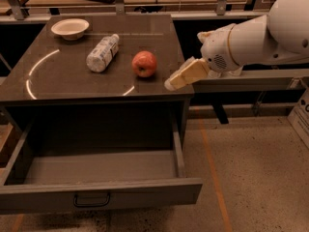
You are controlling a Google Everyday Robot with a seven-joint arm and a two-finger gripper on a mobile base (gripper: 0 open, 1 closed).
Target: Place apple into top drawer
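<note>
While the apple (pixel 144 64) sits on the surface (pixel 58 81) right of the bottle (pixel 102 53), the gripper (pixel 173 82) hangs at the right edge, near the apple but not touching it. The jaws are spread. Drawer (pixel 101 197) is open below, nothing inside; bowl (pixel 70 28) back left.
</note>
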